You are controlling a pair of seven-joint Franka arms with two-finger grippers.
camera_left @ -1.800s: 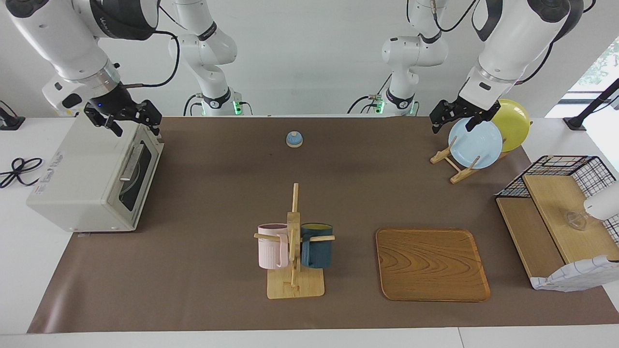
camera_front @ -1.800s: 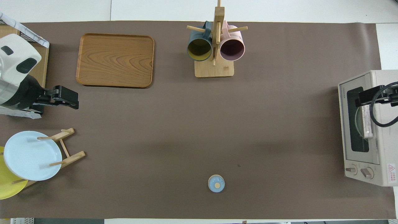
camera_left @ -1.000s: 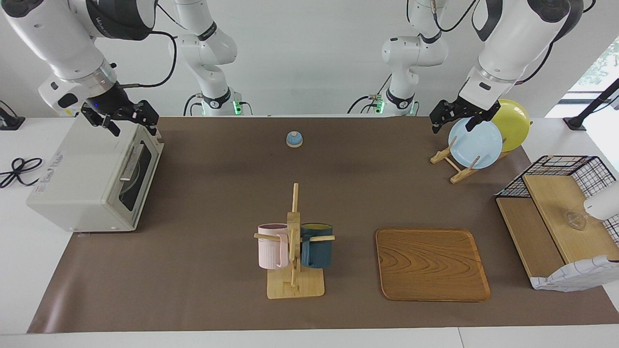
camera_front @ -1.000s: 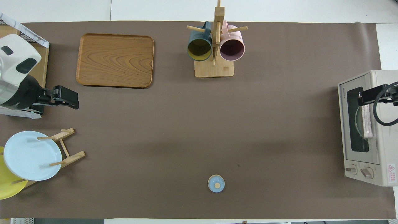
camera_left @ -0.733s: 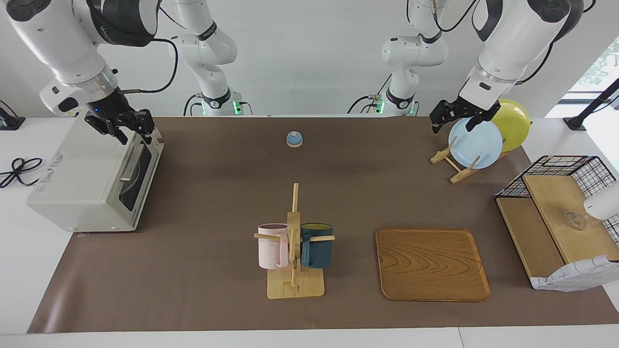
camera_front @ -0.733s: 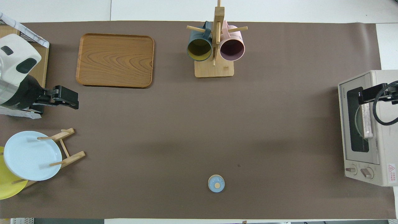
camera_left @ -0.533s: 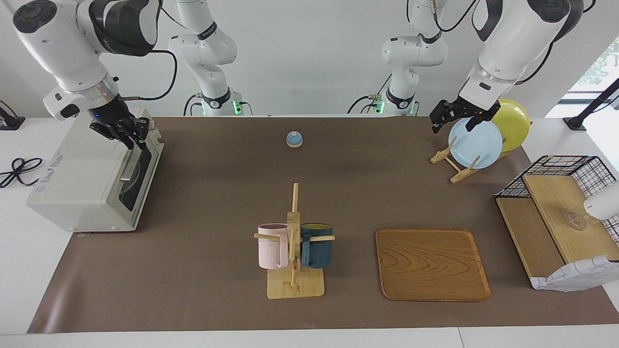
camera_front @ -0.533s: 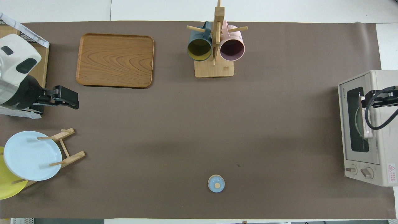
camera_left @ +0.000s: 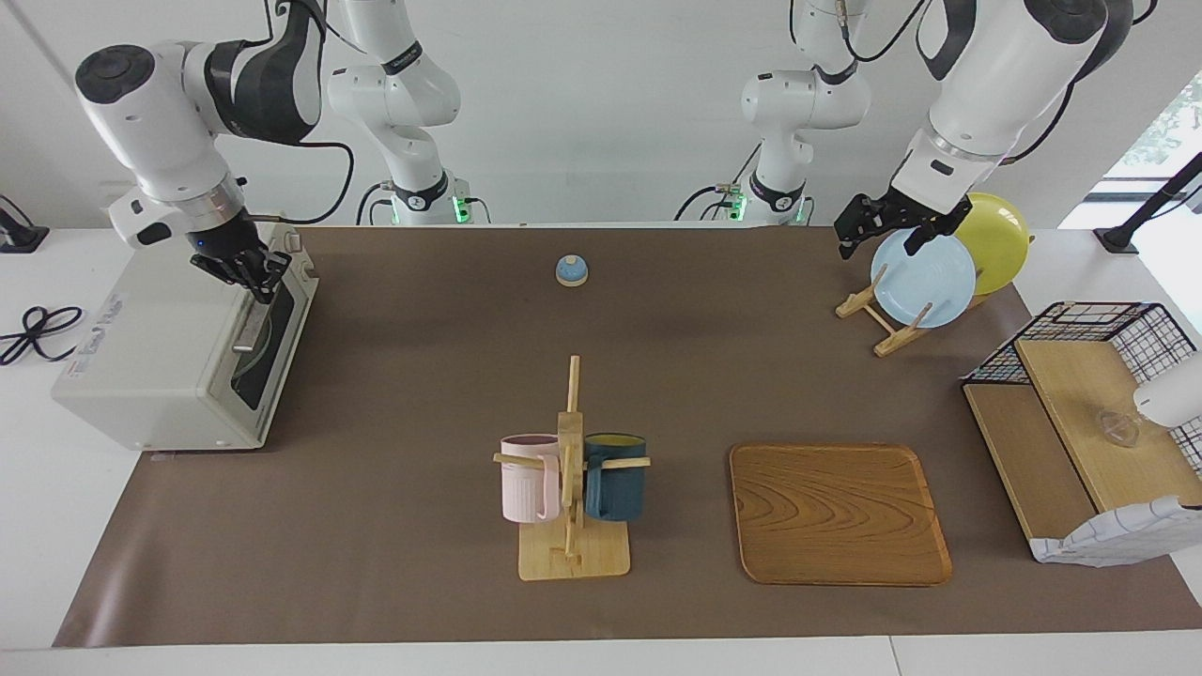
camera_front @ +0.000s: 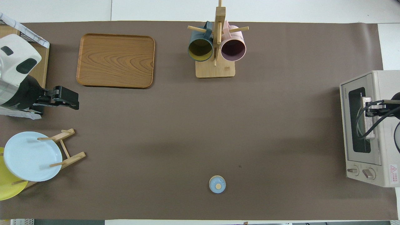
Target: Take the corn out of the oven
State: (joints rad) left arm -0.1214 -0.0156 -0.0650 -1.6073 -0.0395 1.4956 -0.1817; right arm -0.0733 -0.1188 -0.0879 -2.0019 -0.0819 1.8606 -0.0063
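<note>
The right arm bends down from its base at the right arm's end of the worktop (camera_left: 394,394), wrist pointed steeply down, so that the right tool (camera_left: 255,282) sits at the upper end of the metal bar handle (camera_left: 252,321) on the boxy off-white toaster oven (camera_left: 160,347). Its fingertips are together at the handle, apparently clamped on the bar, though the overhead view shows only dark links and cable over that spot (camera_front: 373,107). The oven's dark glass door (camera_front: 359,120) is shut. The bright yellow corn cob cannot be made out; only a pale round shape shows through the glass.

The left arm waits, forearm sloping down, with the left tool (camera_left: 887,235) hanging fingers apart beside the pale blue round plate (camera_left: 922,279) in the wooden plate rack (camera_left: 878,319).

A second ago the right tool hovered spread wide above the oven's top edge; since then the wrist has swung round, dropped onto the handle and closed. The left arm has not moved, nor have the wooden tray (camera_left: 839,512), the wooden mug tree (camera_left: 571,488) with its pink and dark blue mugs, or the small blue bell (camera_left: 571,270).
</note>
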